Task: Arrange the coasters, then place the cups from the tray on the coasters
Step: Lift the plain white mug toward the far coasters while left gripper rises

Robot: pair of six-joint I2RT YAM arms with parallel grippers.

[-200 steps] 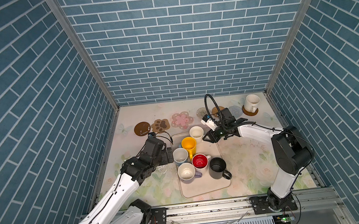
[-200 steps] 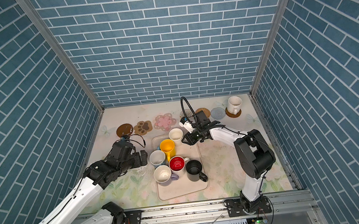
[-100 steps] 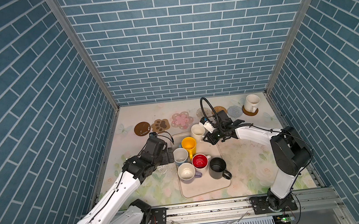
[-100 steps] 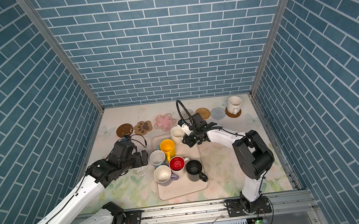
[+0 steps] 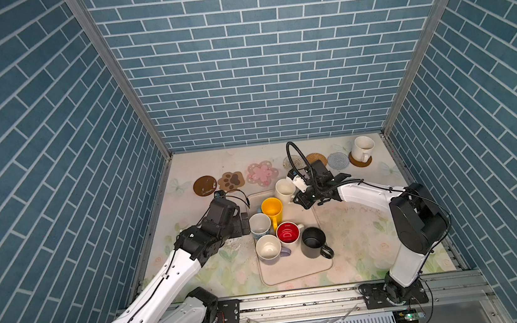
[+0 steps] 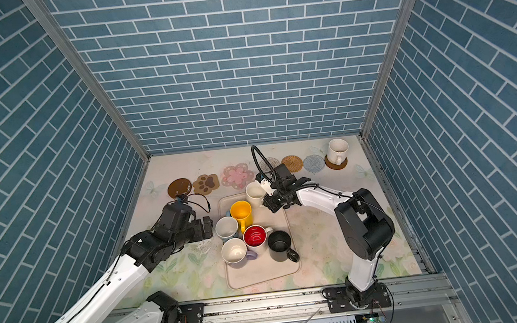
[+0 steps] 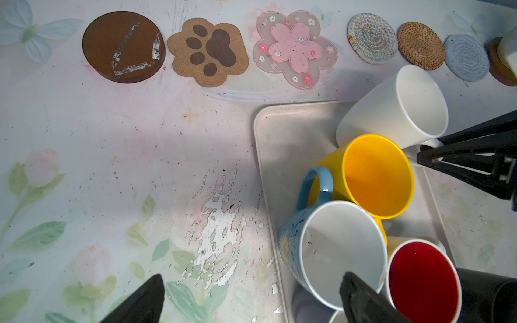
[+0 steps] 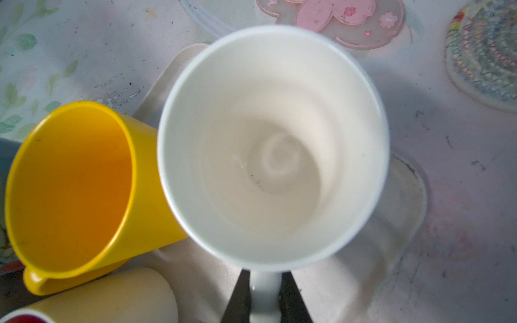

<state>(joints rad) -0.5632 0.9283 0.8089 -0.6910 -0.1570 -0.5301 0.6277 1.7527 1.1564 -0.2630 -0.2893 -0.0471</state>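
Observation:
Seven coasters line the back: brown disc, paw, pink flower, multicoloured woven round, rattan, blue knit, and a second brown disc under a cream cup. The tray carries yellow, light blue, lavender, red-inside and black cups. At its far corner is a cream-white cup; my right gripper is shut on its handle. My left gripper is open beside the light blue cup, one finger over its rim.
Blue brick walls close in the back and both sides. A flowered tablecloth covers the table, worn white at a patch left of the tray. A metal rail runs along the front edge.
My right gripper has shut on the handle of the cream-white cup at the tray's far corner. The left arm has stayed put.

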